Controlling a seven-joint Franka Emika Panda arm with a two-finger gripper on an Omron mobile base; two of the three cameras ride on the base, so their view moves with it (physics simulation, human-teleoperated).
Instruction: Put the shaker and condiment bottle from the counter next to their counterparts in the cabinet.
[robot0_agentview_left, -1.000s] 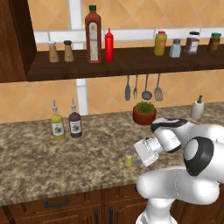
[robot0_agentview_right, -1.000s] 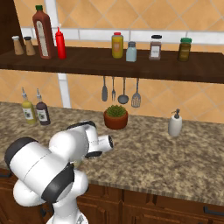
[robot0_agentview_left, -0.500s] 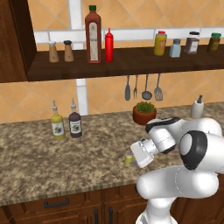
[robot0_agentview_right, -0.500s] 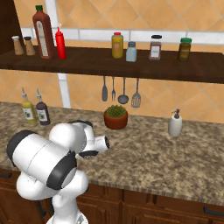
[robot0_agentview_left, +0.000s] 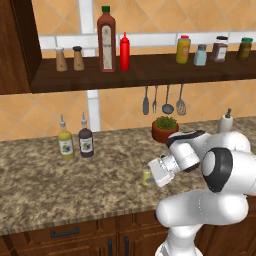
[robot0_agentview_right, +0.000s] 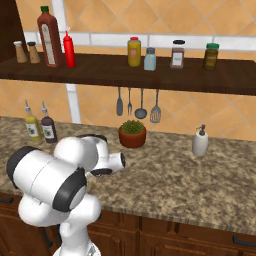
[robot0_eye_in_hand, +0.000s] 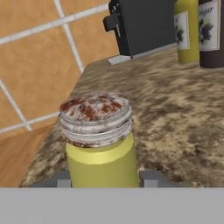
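The shaker, a tiny yellow-green cylinder with a grey cap, is held just above the counter near its front edge. My gripper reaches it from the right, low over the worktop. In the hand view the shaker sits between the two dark fingertips, which press on its sides, so the gripper is shut on it. The condiment bottle, plain bright red, stands on the cabinet shelf beside a tall dark red bottle.
A yellow bottle and a dark bottle stand at the counter's back left. A potted plant and a soap dispenser stand behind the arm. Utensils hang under the shelf. Two brown shakers and several jars share the shelf.
The hand has moved in to the left onto the shaker, and the open jaws have shut on its sides. The shaker has been lifted slightly off the counter.
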